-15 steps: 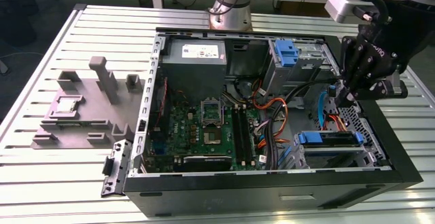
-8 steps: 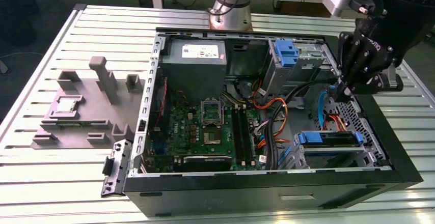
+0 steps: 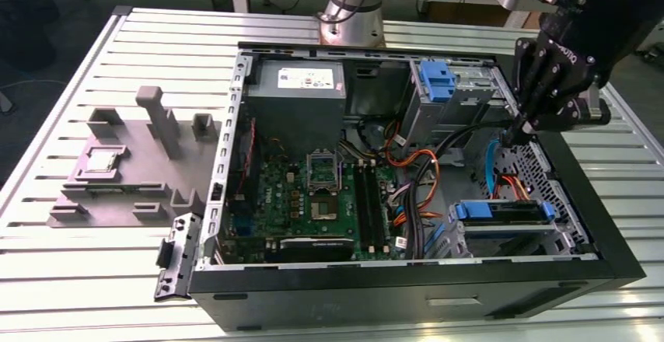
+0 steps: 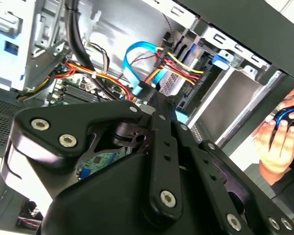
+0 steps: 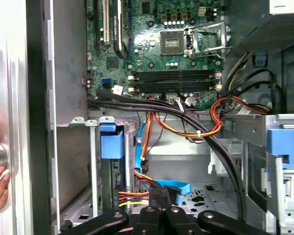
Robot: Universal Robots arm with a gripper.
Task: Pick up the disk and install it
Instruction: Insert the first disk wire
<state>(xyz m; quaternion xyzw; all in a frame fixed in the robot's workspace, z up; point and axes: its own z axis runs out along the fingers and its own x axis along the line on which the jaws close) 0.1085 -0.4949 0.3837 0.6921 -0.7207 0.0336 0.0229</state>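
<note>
The disk (image 3: 500,211) lies in the lower drive bay at the case's front corner, on the exterior view's right, its blue carrier facing up. In both wrist views the disk (image 4: 172,82) (image 5: 111,144) sits in that bay, with red-yellow wires and a light blue flat cable (image 5: 179,188) running to its end. My black gripper (image 3: 515,134) hangs inside the case just above and behind the bay. Its fingers are shut on a thin black cable, and the tip (image 4: 157,104) (image 5: 159,196) is close to the cable bundle.
The open tower case (image 3: 415,284) lies on a slatted metal table. Inside are a motherboard (image 3: 311,194), a grey power supply (image 3: 298,84) and an upper bay with a bare blue bracket (image 3: 440,82). A grey fixture (image 3: 135,163) stands on the exterior view's left. A person's hand (image 4: 279,139) rests outside the case.
</note>
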